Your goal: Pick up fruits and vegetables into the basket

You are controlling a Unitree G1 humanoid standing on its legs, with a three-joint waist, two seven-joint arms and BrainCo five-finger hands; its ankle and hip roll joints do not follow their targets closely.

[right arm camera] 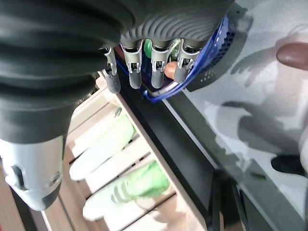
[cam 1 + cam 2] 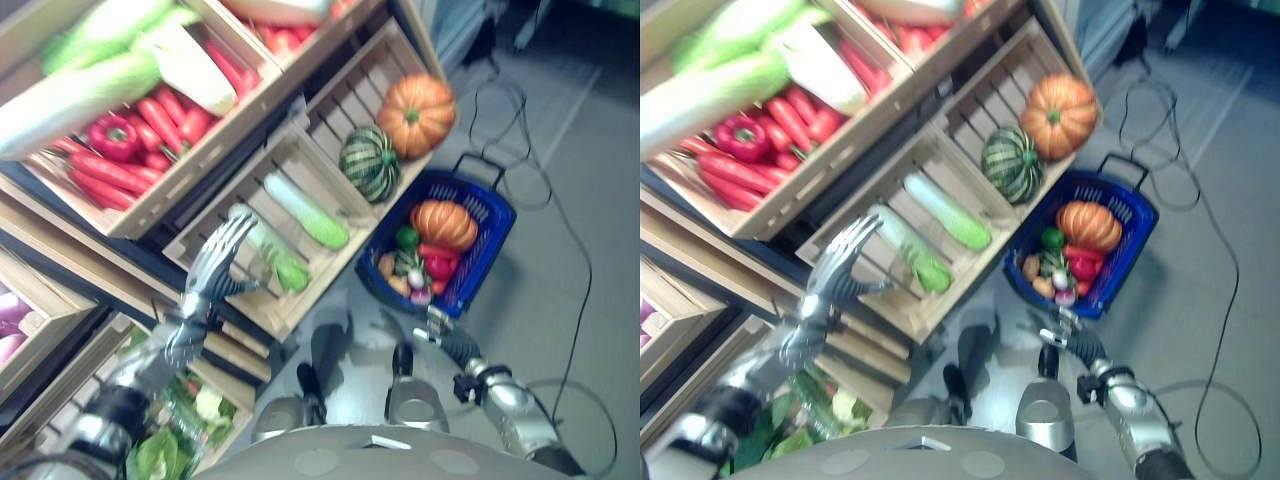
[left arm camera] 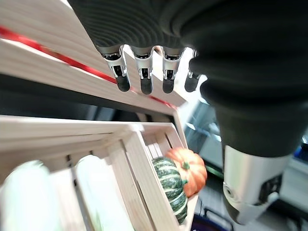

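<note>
the left hand (image 2: 218, 262) is hovering with straight, spread fingers (image 3: 143, 77) and holding nothing, at the front rail of the slatted wooden crate (image 2: 215, 205) that is holding two pale green napa cabbages (image 2: 305, 210). the cabbages are lying just beyond the fingertips, deeper in the crate, their long axes running along the slats from the hand's side toward the blue plastic basket (image 2: 495, 215). the left hand is the nearer hand to them.

the right hand (image 2: 437, 335) is hanging low beside the near end of the blue plastic basket, fingers (image 1: 136, 70) relaxed and empty. the basket is standing on the floor against the crate's end, already carrying an orange pumpkin (image 2: 444, 224) and small mixed produce.

judgement: the crate's front rail and divider are limiting entry, so the hand would need to reach over the rail. open floor lies on the basket's far side.
</note>
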